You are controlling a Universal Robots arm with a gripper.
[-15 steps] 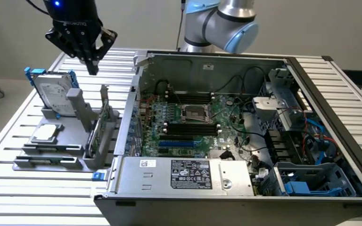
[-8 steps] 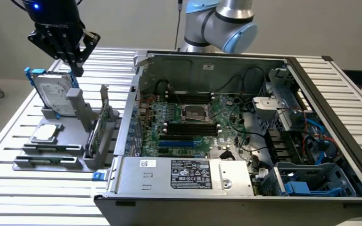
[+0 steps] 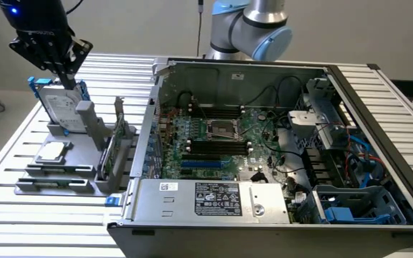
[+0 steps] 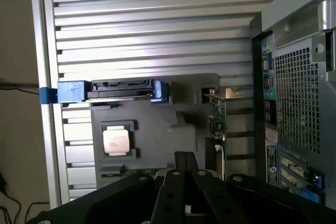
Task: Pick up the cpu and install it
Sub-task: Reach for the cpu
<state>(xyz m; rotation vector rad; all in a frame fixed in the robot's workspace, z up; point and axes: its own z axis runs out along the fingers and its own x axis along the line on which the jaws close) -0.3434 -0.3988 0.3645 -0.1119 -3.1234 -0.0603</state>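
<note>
The cpu is a small flat silvery square lying in a recess of the grey holder on the slatted table, at the exterior view's left. My gripper hangs high over the far end of that holder, fingers pressed together and holding nothing. Its tip is by the top of the upright hard drive with blue brackets. The open computer case holds the green board, whose dark metal-framed socket sits near its middle.
An upright card stands in a slot at the holder's right side, next to the case wall. The case's perforated rear panel rises beside the holder. Cables, a drive cage and a blue bracket crowd the case at the exterior view's right.
</note>
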